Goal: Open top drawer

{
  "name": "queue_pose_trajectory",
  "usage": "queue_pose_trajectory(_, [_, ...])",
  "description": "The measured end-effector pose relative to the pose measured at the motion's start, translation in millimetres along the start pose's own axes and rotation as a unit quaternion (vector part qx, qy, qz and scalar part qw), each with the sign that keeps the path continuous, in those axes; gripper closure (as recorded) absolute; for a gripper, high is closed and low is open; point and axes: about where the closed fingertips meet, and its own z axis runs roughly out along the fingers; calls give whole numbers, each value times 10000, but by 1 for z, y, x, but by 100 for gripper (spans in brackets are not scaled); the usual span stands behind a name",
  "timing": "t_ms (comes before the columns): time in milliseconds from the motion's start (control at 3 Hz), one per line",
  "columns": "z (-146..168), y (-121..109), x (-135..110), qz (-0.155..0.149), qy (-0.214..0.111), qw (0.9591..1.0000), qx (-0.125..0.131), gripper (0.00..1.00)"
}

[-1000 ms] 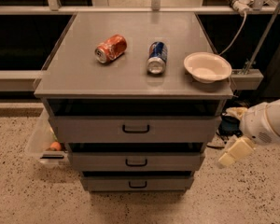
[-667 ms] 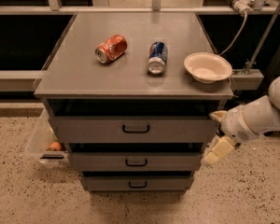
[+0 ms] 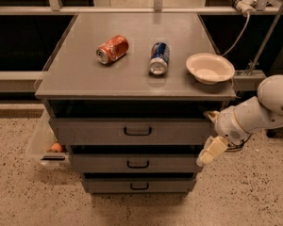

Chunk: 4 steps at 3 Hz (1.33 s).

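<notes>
The gripper (image 3: 205,137) has slid leftward from beyond the cabinet's right side and now hangs at the right end of the top drawer (image 3: 94,132), at about 3 o'clock from its handle (image 3: 137,131). This looks like the approach only: nothing touches the handle yet, and the hand needs to travel further toward 9 o'clock before it can pull. The fingers are spread apart and hold nothing, one cream finger (image 3: 212,150) slanting down toward 7 o'clock and the other just showing above it at the cabinet's corner. The top drawer lies just below the middle of the view, directly under the cabinet top (image 3: 132,81); its flat gray front is the widest of the three, with a small black bar handle at its centre, and it appears shut. Below it, at 6 o'clock, sit the middle drawer (image 3: 99,164) and the lowest drawer (image 3: 108,186). On the top lie a red can (image 3: 112,49), a blue can (image 3: 159,58) and, toward 2 o'clock, a white bowl (image 3: 210,68).
</notes>
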Motion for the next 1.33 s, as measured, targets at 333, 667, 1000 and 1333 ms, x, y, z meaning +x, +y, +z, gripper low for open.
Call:
queue_pose_trajectory(333, [28, -16, -24, -342, -122, 9993, -104, 0])
queue_pose_trajectory(667, [50, -28, -46, -622, -216, 9977, -151, 0])
queue_pose_trajectory(1000, [51, -25, -43, -567, -203, 9980, -169, 0])
queue_pose_trajectory(1333, [50, -8, -26, -300, -217, 9993, -14, 0])
